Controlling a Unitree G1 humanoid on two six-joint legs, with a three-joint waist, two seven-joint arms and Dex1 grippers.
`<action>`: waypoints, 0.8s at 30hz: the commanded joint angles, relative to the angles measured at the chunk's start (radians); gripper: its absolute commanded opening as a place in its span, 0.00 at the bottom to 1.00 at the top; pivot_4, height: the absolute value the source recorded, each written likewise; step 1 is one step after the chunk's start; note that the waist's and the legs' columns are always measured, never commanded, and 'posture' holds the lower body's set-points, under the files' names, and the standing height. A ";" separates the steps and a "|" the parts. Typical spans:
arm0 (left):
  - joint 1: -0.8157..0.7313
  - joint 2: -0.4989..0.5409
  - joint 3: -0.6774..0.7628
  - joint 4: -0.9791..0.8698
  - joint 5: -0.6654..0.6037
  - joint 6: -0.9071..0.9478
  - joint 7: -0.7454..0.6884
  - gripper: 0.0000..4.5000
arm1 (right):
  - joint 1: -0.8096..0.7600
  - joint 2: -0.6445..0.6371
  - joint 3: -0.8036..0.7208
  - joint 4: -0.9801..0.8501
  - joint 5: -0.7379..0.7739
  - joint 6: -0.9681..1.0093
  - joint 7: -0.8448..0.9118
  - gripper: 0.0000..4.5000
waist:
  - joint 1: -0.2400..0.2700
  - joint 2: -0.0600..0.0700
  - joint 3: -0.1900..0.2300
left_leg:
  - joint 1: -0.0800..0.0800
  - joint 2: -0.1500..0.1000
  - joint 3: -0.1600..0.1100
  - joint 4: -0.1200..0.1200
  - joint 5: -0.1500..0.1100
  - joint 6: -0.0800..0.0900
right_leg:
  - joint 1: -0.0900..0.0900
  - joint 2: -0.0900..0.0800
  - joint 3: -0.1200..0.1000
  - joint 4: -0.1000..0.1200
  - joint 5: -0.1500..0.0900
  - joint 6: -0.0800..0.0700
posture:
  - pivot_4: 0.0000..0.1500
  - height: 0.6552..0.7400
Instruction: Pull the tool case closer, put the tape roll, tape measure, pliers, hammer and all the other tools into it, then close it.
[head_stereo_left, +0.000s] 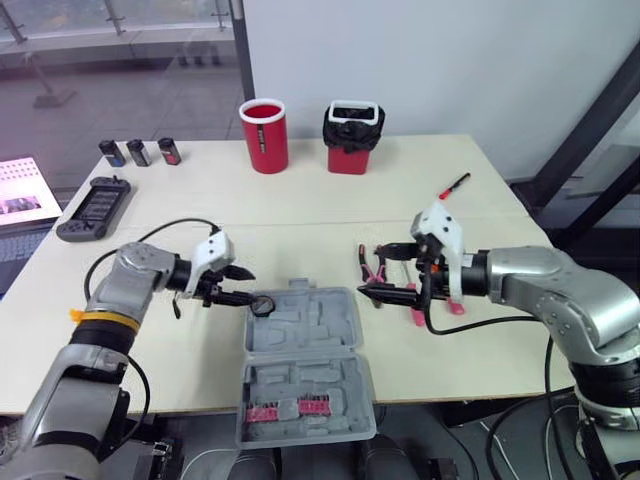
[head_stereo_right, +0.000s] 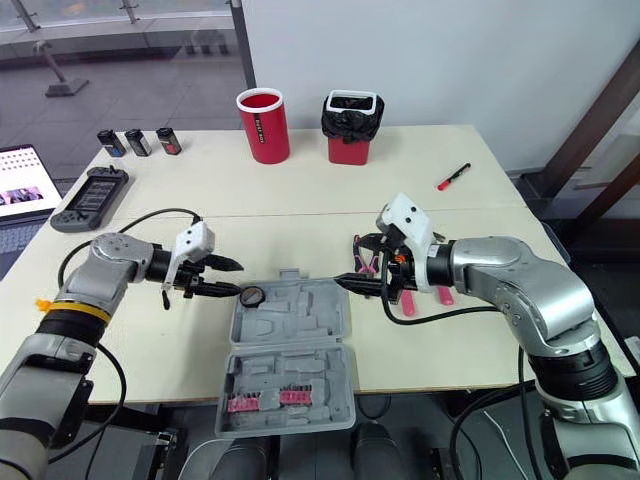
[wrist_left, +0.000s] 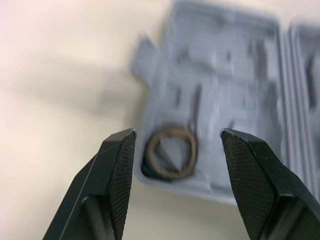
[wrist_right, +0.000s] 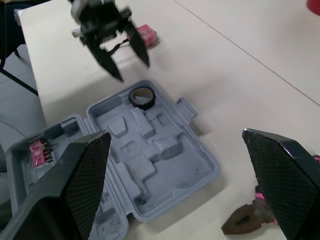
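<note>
The grey tool case lies open at the table's front middle, with pink bits in its near half. The black tape roll sits in the far left corner of its far half. My left gripper is open just left of the roll, fingers on either side of it without touching it. My right gripper is open by the case's right edge, over the pink-handled pliers. More pink-handled tools lie under that arm. A small pink object lies behind the left gripper.
A red cup and a red bin with a black bag stand at the back. A red marker lies at the back right. At the left are three small cans, a dark handheld device and a laptop.
</note>
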 joint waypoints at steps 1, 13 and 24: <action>0.007 -0.021 0.036 0.007 -0.034 -0.007 0.018 0.62 | -0.032 -0.002 -0.011 -0.005 -0.002 -0.025 0.008 1.00 | 0.001 0.000 0.000 | 0.000 0.000 0.000 0.000 0.000 0.000 | 0.000 0.000 0.000 0.000 0.000 0.000 | 1.00 1.00; 0.001 -0.121 0.007 0.217 0.036 -0.184 0.095 0.44 | -0.033 -0.021 -0.029 -0.019 0.005 -0.006 0.007 1.00 | 0.001 0.000 0.000 | 0.000 0.000 0.000 0.000 0.000 0.000 | 0.000 0.001 0.000 0.000 0.000 0.001 | 1.00 1.00; 0.022 -0.153 -0.046 0.428 0.162 -0.392 0.182 0.44 | -0.029 -0.037 -0.040 -0.027 0.007 0.007 0.000 1.00 | 0.006 0.000 -0.001 | 0.003 0.000 0.000 0.000 0.000 0.000 | 0.003 0.001 0.000 0.000 0.000 0.000 | 1.00 1.00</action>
